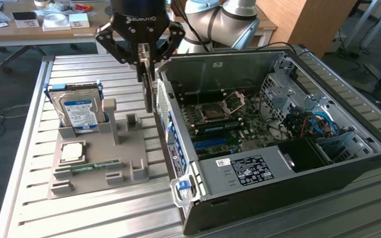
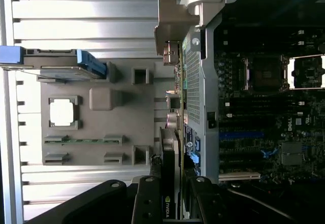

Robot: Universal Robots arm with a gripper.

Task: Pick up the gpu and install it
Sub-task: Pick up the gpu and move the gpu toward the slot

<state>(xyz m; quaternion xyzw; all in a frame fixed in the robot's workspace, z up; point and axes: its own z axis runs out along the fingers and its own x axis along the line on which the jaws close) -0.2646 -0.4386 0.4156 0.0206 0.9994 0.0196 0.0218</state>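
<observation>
- The slatted aluminium table (image 1: 91,218) runs closest to the exterior camera and carries everything else.
- The open tower computer case (image 1: 277,203) lies on its side at the exterior view's right. Its motherboard (image 1: 223,119) faces up, and the CPU socket is open.
- The grey parts fixture (image 1: 91,178) sits on the table just beside the case's rear panel, at the exterior view's left.
- The gripper (image 1: 144,57) hangs above the gap between the fixture and the case. Its fingers (image 2: 147,203) are closed narrowly on the top edge of the card, one on each face.
- The gpu (image 2: 167,158) hangs edge-on and upright in that grip. It is just outside the case's rear wall and seems lifted clear of its fixture slot, though I cannot tell whether the lower end is fully free.
- Judging from this, the pick-up is done and the carry toward the case is in hand; installation has not begun. Seating the card calls for bringing it over the rear wall, lining its edge connector up with an expansion slot on the motherboard, and keeping its bracket end toward the rear panel.
- The blue-labelled hard drive (image 1: 78,111) stands upright in the fixture's far holder.
- The CPU (image 1: 71,151) lies flat in its pocket.
- The green memory stick (image 1: 88,167) lies near it, toward the camera.
</observation>
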